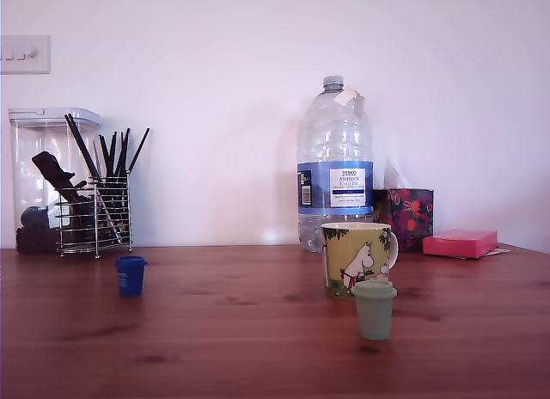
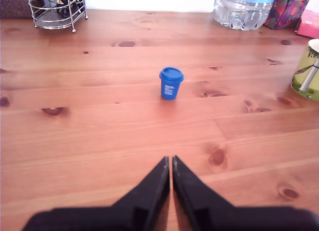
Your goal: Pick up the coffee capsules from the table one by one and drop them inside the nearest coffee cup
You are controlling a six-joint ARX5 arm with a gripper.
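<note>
the gripper (image 2: pixel 171 161) sits nearest the wrist camera, its two dark fingers pressed together with only a sliver of gap at the tips, clenched on nothing and held above bare table (image 2: pixel 99 141). it does not appear in the exterior view.

the blue capsule (image 2: pixel 171 83) stands upright, rim up, well ahead of the fingertips and roughly in line with them. in the exterior view it (image 1: pixel 130 275) is on that view's left, well apart from the cup (image 1: pixel 358 259). the green capsule (image 1: pixel 375 309) stands just in front of the cup there, overlapping it in the picture; whether they touch cannot be told. only the cup's edge (image 2: pixel 307 71) shows in the wrist view, and the green capsule not at all.

both capsules are on the table, so the task looks unstarted.

risks, as i judge them: the jaws must open before reaching the blue capsule, or the closed tips will knock it over and it may roll. it is small and tapered, so a grip high on the rim could let it slip. near the cup, a wide approach to the green capsule could bump the cup.
</note>
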